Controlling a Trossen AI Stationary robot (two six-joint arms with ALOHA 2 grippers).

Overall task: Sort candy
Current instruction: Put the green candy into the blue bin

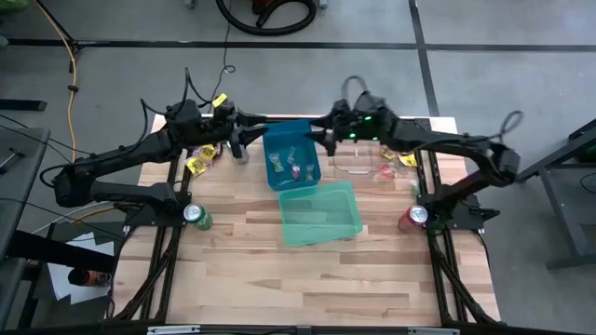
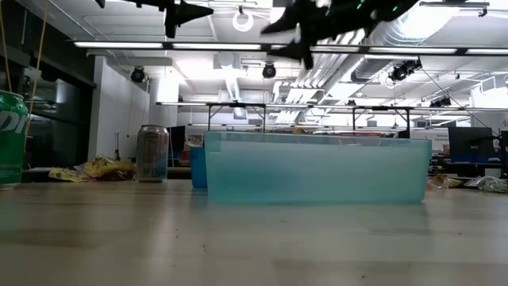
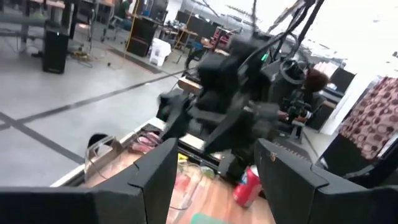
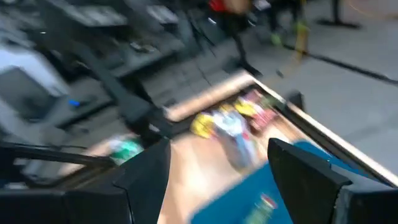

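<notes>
Several candy pieces [image 1: 296, 167] lie in the blue bin [image 1: 276, 140] at the table's far middle. More yellow-wrapped candy [image 1: 200, 160] lies in a heap on the table left of it, and also shows as candy [image 4: 230, 121] in the right wrist view. Another candy heap [image 1: 399, 166] lies at the far right. My left gripper [image 1: 244, 140] hovers open just left of the blue bin, high above the table, as its fingers [image 3: 155, 174] show. My right gripper [image 1: 326, 140] hovers open over the bin's right edge, with nothing between its fingers [image 4: 149, 168].
A teal bin [image 1: 352, 200] stands nearer the table's middle, and a clear tray [image 1: 358, 166] is right of the blue bin. A silver can [image 1: 240, 154] stands by the left candy heap. A green can [image 1: 196, 216] and a red can [image 1: 413, 218] stand beside the arm bases.
</notes>
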